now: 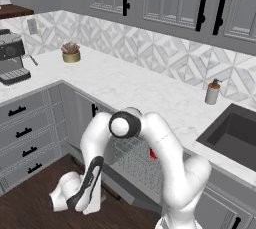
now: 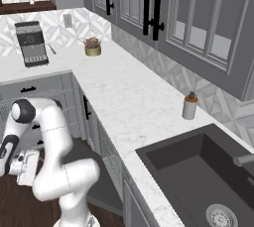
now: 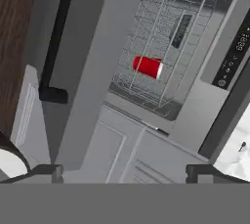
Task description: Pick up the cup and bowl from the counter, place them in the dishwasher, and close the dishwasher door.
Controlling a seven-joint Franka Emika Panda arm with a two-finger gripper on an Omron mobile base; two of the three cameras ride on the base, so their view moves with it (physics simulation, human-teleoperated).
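My pincer [image 3: 122, 171] hangs low in front of the cabinets, its tips spread wide apart with nothing between them. Just beyond it lies the lowered dishwasher door [image 3: 78, 71]. Past that, the cup [image 3: 147, 66] stands upright in the wire rack [image 3: 161, 27] of the dishwasher [image 3: 229, 52], under the counter [image 1: 125, 85].
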